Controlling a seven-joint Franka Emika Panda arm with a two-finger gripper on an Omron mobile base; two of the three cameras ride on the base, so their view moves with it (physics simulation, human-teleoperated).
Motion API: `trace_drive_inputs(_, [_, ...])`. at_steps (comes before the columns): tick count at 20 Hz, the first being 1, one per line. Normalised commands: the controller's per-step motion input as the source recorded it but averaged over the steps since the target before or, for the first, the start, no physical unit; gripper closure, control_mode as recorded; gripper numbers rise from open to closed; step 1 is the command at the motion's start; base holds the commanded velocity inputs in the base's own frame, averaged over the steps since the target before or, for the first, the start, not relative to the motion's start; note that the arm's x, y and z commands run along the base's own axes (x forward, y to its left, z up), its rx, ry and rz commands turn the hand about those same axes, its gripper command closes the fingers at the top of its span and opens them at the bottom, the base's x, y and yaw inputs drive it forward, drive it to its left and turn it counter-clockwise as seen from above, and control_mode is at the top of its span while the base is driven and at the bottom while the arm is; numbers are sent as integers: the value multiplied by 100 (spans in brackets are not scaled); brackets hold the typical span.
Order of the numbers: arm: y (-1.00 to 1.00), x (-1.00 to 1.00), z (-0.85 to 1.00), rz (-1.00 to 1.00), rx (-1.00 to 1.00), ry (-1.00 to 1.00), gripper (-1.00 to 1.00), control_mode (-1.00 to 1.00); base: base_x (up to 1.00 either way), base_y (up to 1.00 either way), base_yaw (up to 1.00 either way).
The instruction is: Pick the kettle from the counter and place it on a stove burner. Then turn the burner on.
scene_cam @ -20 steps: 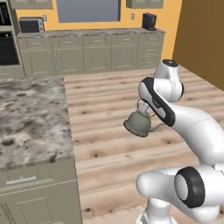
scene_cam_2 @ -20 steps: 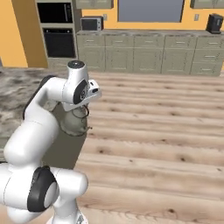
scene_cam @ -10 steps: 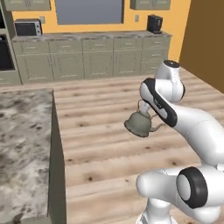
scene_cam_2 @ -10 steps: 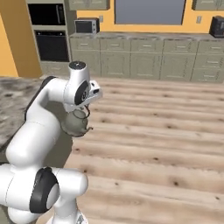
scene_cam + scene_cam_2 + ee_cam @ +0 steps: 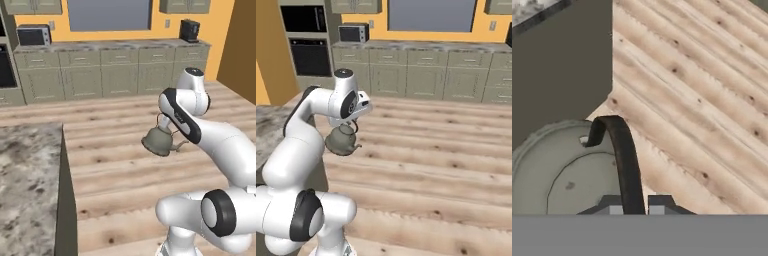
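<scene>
kettle (image 5: 557,170) body cut off at the hand view's left and bottom edges — spout hidden, counter (image 5: 25,180) cropped at frame edges

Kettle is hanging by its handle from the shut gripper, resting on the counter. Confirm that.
Not quite: the kettle hangs by its handle from the shut gripper, but it is lifted clear, over the wooden floor beside the counter, as the left base view shows.

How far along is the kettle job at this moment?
Picked up: the kettle hangs by its handle from the shut gripper, over the wood floor, clear of the counter. Left: setting it on a stove burner and turning the burner on.
</scene>
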Motion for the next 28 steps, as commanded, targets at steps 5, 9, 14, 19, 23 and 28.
trace_drive_inputs(5, [0, 0, 0, 0, 0, 0, 100, 100, 100, -19, 0])
trace_drive_inputs(9, [0, 0, 0, 0, 0, 0, 100, 100, 100, -20, 0])
trace_drive_inputs(14, [0, 0, 0, 0, 0, 0, 100, 100, 100, -20, 1])
trace_drive_inputs(19, [0, 0, 0, 0, 0, 0, 100, 100, 100, -20, 6])
trace_drive_inputs(23, [0, 0, 0, 0, 0, 0, 100, 100, 100, -16, 11])
trace_drive_inputs(28, [0, 0, 0, 0, 0, 0, 100, 100, 100, -27, 18])
